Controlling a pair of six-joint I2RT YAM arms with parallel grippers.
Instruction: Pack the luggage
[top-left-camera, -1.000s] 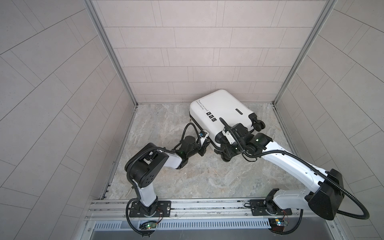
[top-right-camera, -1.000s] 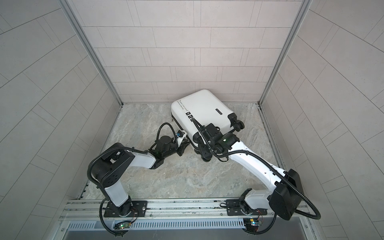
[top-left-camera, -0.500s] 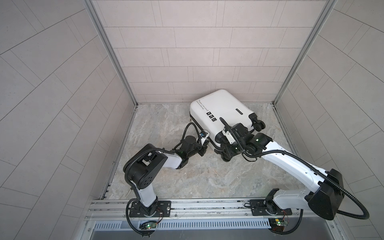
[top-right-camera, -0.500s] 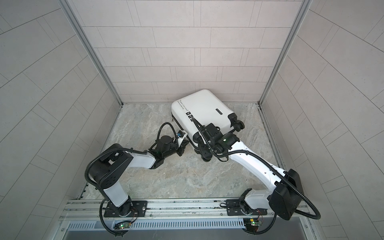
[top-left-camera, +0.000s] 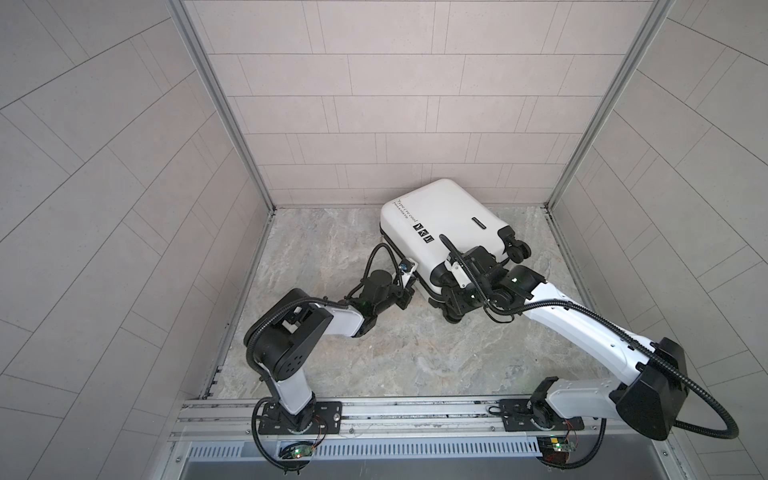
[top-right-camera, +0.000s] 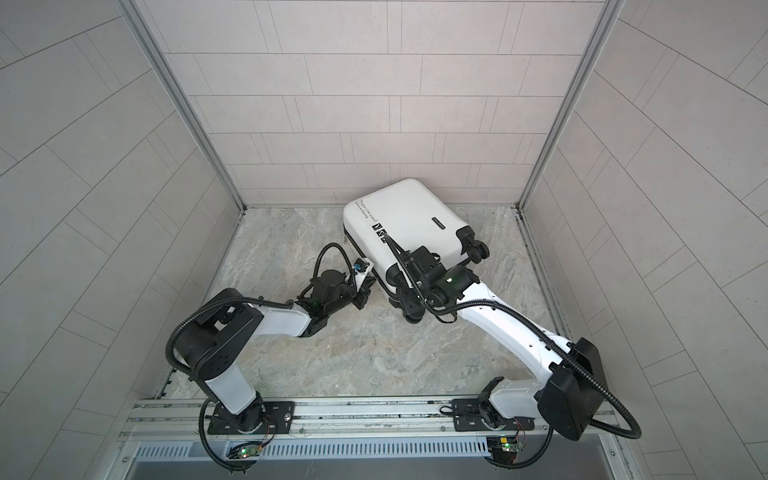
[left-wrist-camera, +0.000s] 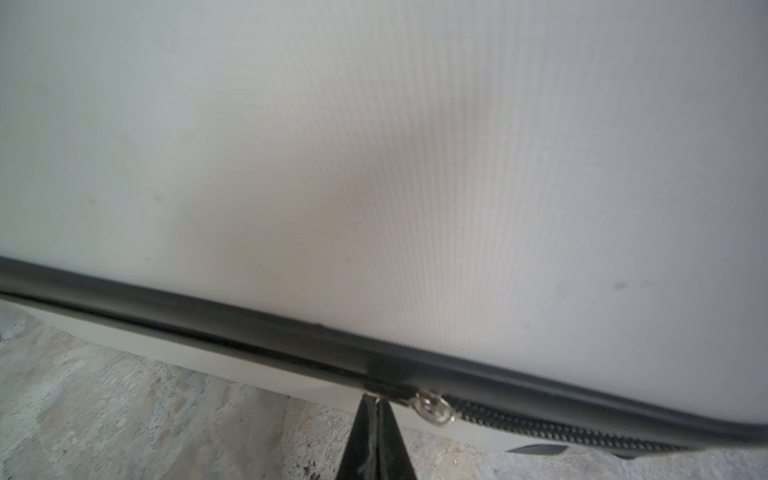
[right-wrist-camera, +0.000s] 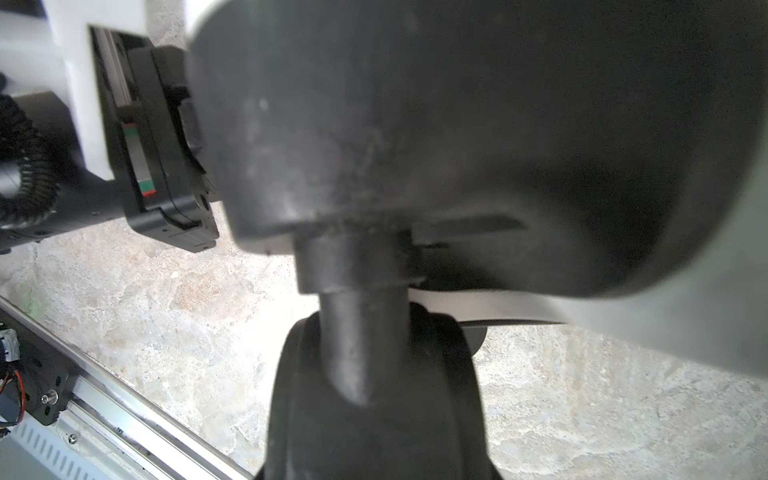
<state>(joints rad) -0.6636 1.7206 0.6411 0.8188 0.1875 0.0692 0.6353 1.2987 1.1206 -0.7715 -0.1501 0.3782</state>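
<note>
The luggage (top-left-camera: 440, 220) lay flat with its 2 shells shut, near the back edge of the tabletop (top-left-camera: 332, 249) and closer to the back-right corner. No loose items remained on the tabletop, so the filling looked finished and only the zipping was under way.

In the left wrist view, the teeth (left-wrist-camera: 561, 428) on 1 side of the zipper slider (left-wrist-camera: 432, 409) were meshed. The seam (left-wrist-camera: 187, 328) on the other side was still parted, so that run was left to close.

The left gripper (left-wrist-camera: 376, 419) was pinched fully shut on the zipper pull, right against the slider, on the case's side toward the tabletop's left edge. The right gripper (top-left-camera: 451, 301) sat at the case's near corner with its jaws partly closed. It seemed to be clamped on the caster (right-wrist-camera: 415, 145) there, though that close view was blurred.

A 2nd caster (top-left-camera: 517, 249) stuck out toward the tabletop's right edge. The right arm and its cable (top-left-camera: 457, 257) lay over the near corner. They would likely crowd the slider's path if it ran that way.
</note>
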